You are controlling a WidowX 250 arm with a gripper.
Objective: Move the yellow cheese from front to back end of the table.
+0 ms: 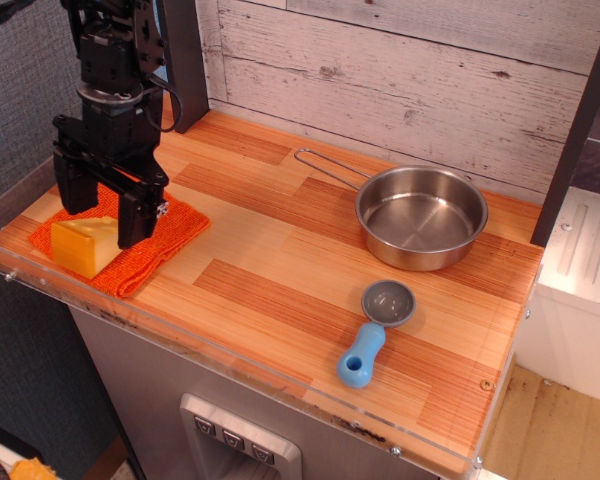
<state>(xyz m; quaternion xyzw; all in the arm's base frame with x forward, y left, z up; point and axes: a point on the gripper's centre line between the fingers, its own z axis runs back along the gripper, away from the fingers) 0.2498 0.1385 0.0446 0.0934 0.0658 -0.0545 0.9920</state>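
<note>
The yellow cheese (83, 245) is a small yellow-orange wedge lying on the orange knitted cloth (150, 245) at the front left corner of the wooden table (280, 270). My black gripper (100, 215) hangs just above and behind the cheese, its two fingers spread apart and pointing down. It holds nothing. One finger (132, 220) stands to the right of the cheese, the other to its upper left. The cheese rests free on the cloth.
A steel pan (420, 217) with a wire handle sits at the back right. A blue-handled grey scoop (375, 330) lies near the front right. A clear plastic rim (230, 355) runs along the front edge. A dark post (183, 60) stands at the back left.
</note>
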